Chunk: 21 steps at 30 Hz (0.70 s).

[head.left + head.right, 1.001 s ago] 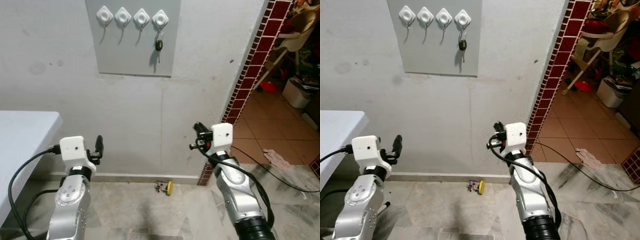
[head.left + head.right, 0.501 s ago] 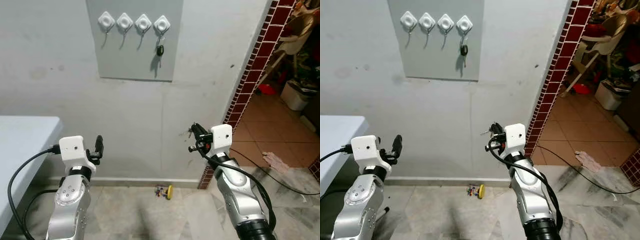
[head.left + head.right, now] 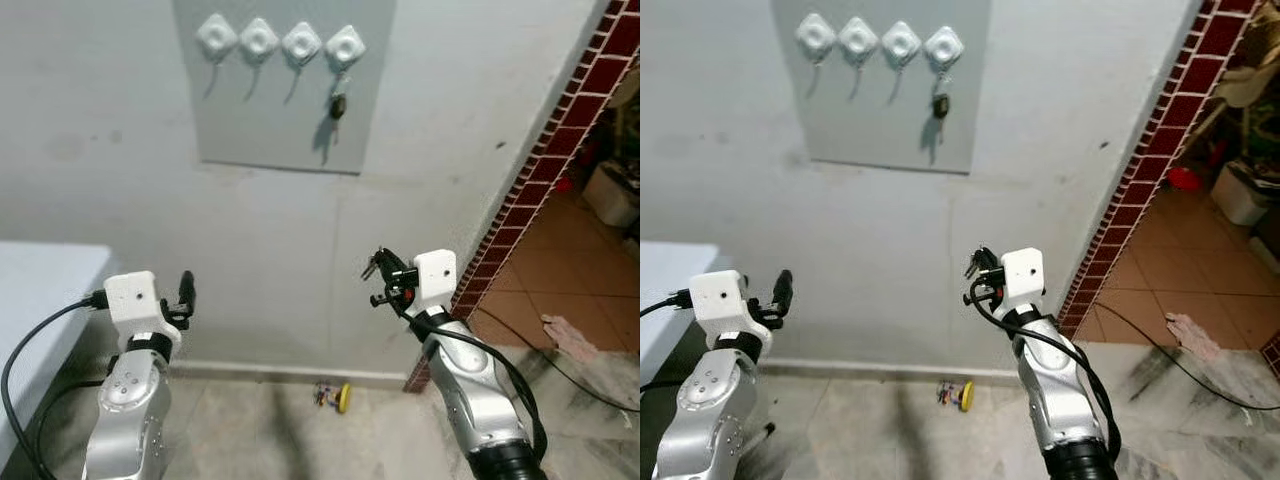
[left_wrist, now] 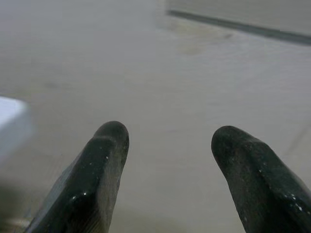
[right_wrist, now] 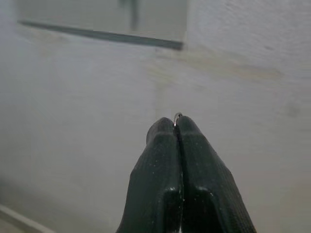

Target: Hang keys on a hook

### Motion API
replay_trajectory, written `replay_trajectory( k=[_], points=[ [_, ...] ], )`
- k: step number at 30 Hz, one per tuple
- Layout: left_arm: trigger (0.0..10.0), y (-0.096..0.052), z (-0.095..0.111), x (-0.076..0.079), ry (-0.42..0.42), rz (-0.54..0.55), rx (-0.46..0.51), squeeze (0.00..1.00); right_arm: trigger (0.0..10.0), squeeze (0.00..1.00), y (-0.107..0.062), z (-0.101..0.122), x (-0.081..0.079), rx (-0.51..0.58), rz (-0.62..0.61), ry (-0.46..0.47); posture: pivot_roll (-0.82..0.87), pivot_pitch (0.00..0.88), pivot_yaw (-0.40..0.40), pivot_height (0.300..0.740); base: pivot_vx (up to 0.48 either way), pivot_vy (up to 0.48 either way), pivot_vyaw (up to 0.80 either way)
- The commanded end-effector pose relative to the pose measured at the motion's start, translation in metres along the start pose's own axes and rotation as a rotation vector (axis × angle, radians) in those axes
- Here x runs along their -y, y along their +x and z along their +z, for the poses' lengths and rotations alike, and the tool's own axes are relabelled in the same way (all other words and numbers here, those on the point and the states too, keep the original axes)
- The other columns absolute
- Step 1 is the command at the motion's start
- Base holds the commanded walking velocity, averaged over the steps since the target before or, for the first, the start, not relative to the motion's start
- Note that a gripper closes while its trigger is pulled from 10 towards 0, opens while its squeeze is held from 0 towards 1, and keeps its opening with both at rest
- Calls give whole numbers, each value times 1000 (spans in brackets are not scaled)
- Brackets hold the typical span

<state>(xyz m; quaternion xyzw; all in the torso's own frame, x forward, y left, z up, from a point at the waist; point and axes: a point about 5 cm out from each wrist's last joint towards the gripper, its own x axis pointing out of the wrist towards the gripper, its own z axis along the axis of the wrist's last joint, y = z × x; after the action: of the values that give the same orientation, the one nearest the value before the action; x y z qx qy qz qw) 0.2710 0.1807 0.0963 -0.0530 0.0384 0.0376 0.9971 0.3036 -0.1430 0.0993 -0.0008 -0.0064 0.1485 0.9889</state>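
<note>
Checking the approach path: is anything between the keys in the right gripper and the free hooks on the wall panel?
Nothing visible blocks it. The right gripper is shut on the key ring, below the grey hook panel, with bare wall between. Three hooks are free; the rightmost hook already holds a key.

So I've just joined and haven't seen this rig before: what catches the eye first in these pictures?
High on the wall, a grey panel carries four white hooks in a row, with one key hanging from the rightmost hook. Below it, the right gripper is raised toward the wall, its jaws pinched shut on a thin metal ring. A red brick edge frames the doorway on the right.
</note>
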Motion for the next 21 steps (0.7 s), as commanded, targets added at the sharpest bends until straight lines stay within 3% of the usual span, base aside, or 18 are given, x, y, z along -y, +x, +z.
replay_trajectory(
  k=[1, 10, 21],
  points=[
    [10000, -1, 5, -11, 16, 33, 9, 0, 10000, 0, 7, 12, -12, 49, 41, 6, -57, 0, -39, 740, 472, 0, 0],
    [10000, -1, 4, -11, 20, 36, 9, 0, 10000, 0, 7, 13, -11, 51, 46, 4, -55, 0, -42, 740, 458, 0, 0],
    [10000, -1, 10, -5, 36, 38, 59, 0, 10000, 0, 8, 14, -12, 53, 58, -9, -56, 0, -43, 740, 0, 0, 0]
  ],
)
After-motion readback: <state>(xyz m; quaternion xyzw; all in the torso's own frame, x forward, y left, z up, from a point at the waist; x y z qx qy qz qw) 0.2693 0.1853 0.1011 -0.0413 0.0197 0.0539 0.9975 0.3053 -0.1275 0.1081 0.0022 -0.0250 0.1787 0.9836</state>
